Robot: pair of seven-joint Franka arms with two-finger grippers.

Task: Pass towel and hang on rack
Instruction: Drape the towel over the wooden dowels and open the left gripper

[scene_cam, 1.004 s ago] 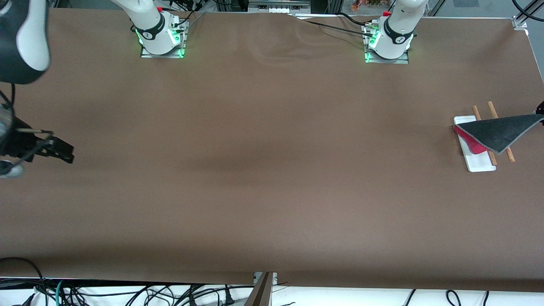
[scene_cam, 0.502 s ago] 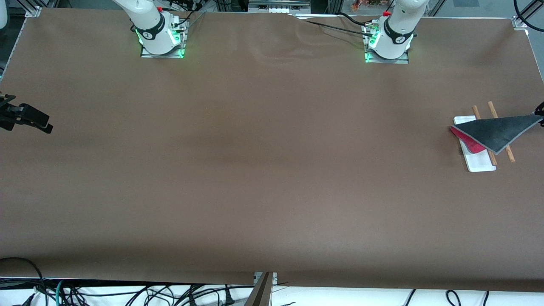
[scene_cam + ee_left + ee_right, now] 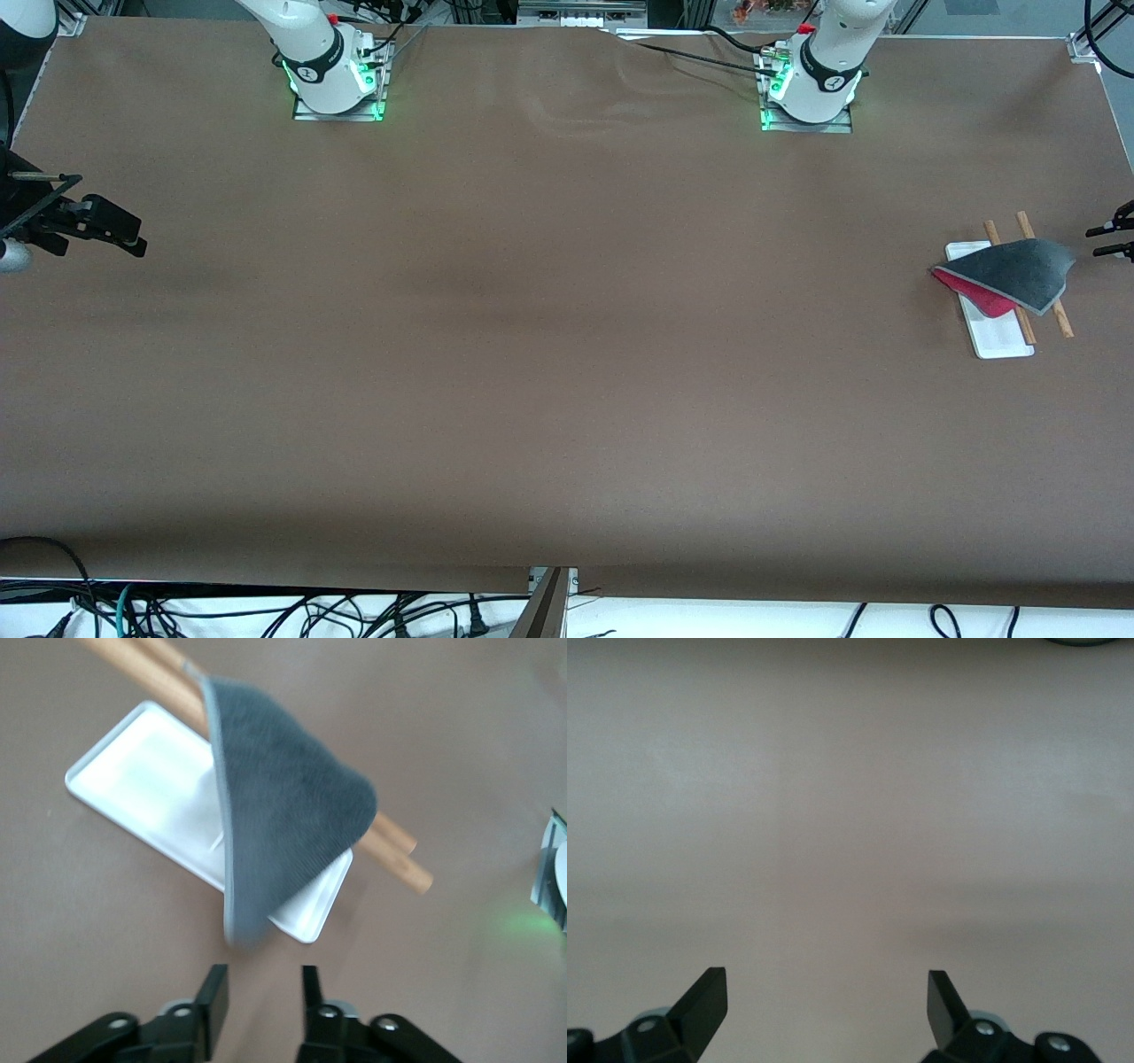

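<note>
A broad surface [image 3: 567, 354] covered in matte brown sheeting filled nearly the whole front view, faintly rippled near its edge farthest from the camera. Soft, uneven light left a darker band across its middle. Along the nearest edge, tangled black cables [image 3: 266, 611] lay on a pale floor [image 3: 753, 620]. Aluminium framing [image 3: 1083, 46] stood at one corner.

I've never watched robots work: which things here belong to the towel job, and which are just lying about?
Part of the job:
- towel, draped over the rack
- rack
- left claw, open beside the rack
- right claw, open, waiting

Just lying about:
- loose cables off the table's edge
</note>
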